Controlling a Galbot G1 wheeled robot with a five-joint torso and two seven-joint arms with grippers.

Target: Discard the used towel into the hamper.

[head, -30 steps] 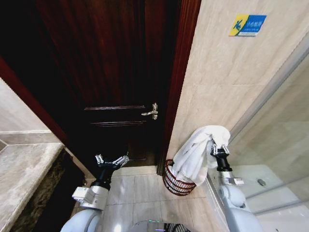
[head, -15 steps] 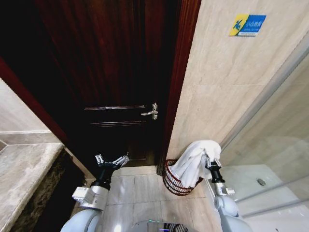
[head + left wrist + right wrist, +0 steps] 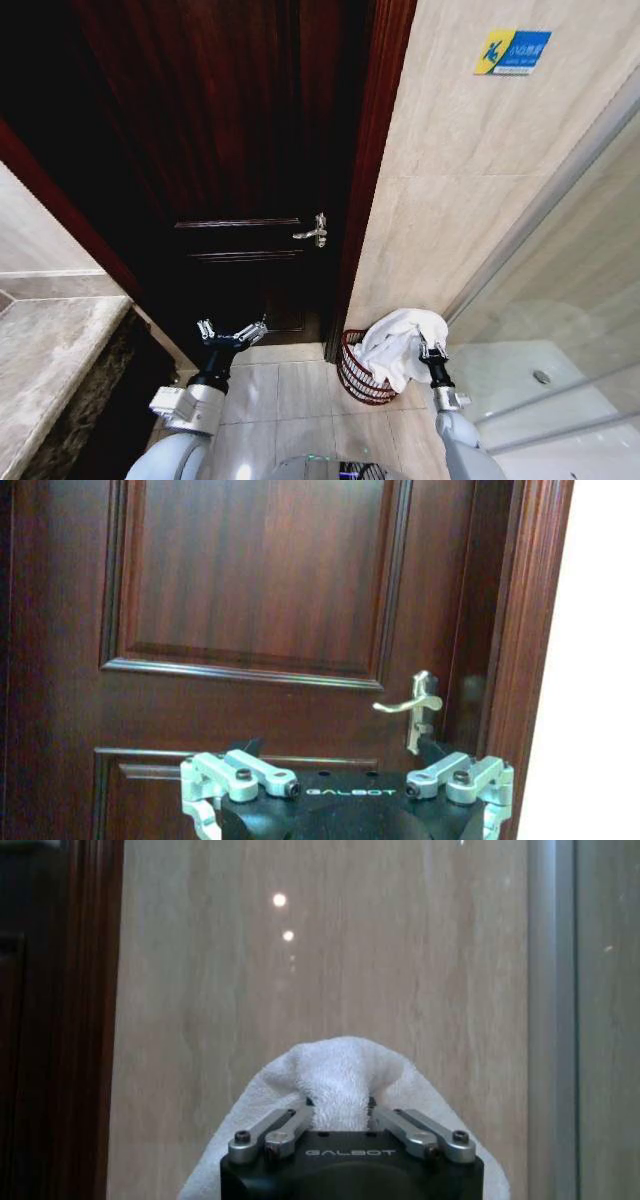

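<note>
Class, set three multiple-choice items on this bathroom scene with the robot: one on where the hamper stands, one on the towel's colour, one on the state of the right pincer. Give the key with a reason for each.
1. Where does the hamper stand?
A. On the stone counter
B. On the floor by the wall, beside the door frame
C. Inside the shower

2. What colour is the towel?
A. White
B. Dark red
C. Blue

3. What is the state of the right pincer?
A. Open and free
B. Shut on the door handle
C. Shut on the towel

Key
1 B: the head view shows the basket on the floor tiles at the foot of the wall, next to the dark door frame.
2 A: the cloth is white in the head view and the right wrist view.
3 C: the right wrist view shows the fingers pinching a fold of towel; it drapes over the hamper rim. The left pincer hangs open by the door.
</note>
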